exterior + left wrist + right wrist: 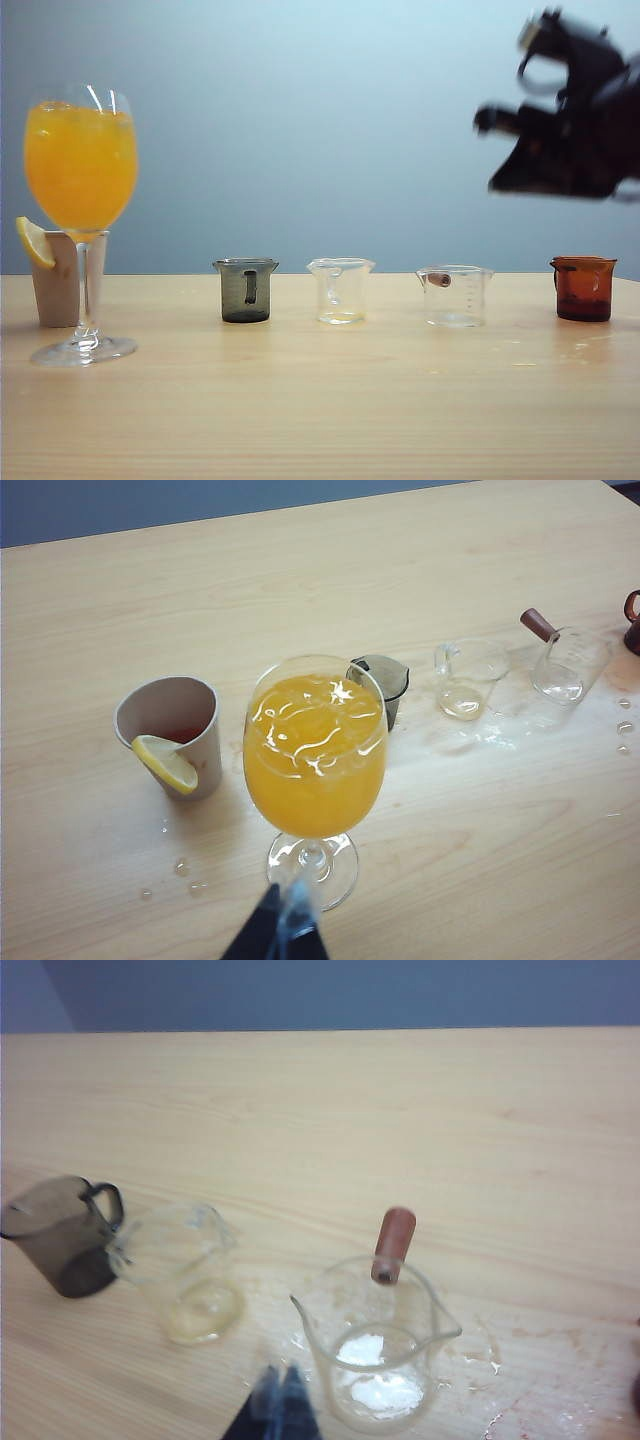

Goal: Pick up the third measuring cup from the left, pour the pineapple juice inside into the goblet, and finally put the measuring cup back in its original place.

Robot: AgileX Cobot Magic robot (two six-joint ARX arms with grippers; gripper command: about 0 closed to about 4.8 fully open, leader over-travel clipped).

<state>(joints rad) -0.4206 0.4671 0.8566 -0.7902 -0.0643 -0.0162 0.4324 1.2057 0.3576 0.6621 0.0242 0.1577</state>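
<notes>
The third measuring cup point(455, 295) is clear, with a reddish-brown stub at its rim, and stands upright on the table third in the row; it looks empty point(375, 1350). I cannot pick out the pineapple juice anywhere. The goblet point(80, 160) at far left holds orange-yellow drink nearly to the brim point(315, 740). My right gripper point(487, 118) hangs blurred high above the right end of the row, shut and empty; its tips point(280, 1395) show beside the cup. My left gripper point(285, 915) is shut well above the table.
A smoky grey cup point(245, 290), a clear cup point(340, 290) with a pale film at its bottom, and an amber cup point(583, 288) complete the row. A beige cup with a lemon slice point(60, 280) stands behind the goblet. Spilled drops point(625, 725) wet the table point(320, 420).
</notes>
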